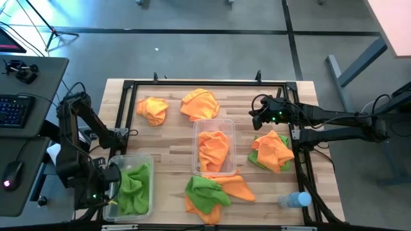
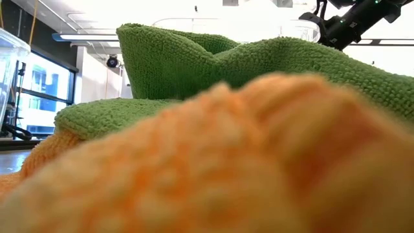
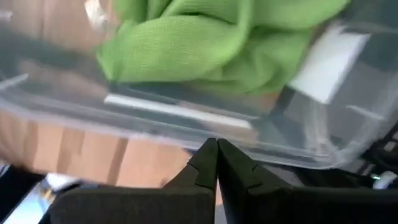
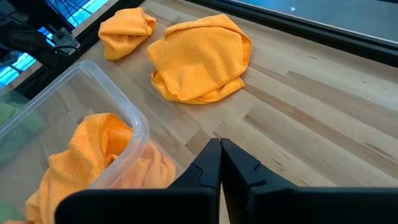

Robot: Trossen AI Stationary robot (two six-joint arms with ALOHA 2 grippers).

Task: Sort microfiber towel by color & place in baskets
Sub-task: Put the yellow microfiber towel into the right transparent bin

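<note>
Green microfiber towels (image 1: 133, 185) lie in the clear basket (image 1: 146, 160) at the table's near left corner. Orange towels (image 1: 214, 149) fill a second clear basket (image 1: 230, 125) at the middle. Two loose orange towels (image 1: 153, 109) (image 1: 200, 104) lie near the far edge. Mixed orange and green heaps lie at the right (image 1: 273, 151) and near the front (image 1: 212, 189). My left gripper (image 3: 216, 144) is shut and empty, pointing down over the left basket's rim (image 3: 186, 127). My right gripper (image 4: 220, 144) hovers shut and empty beyond the middle basket.
A clear water bottle with a blue cap (image 1: 295, 200) lies at the near right corner. A black frame (image 1: 205, 83) borders the wooden table. In the low view the front heap's green towel (image 2: 259, 65) and orange towel (image 2: 259, 162) block most of the sight.
</note>
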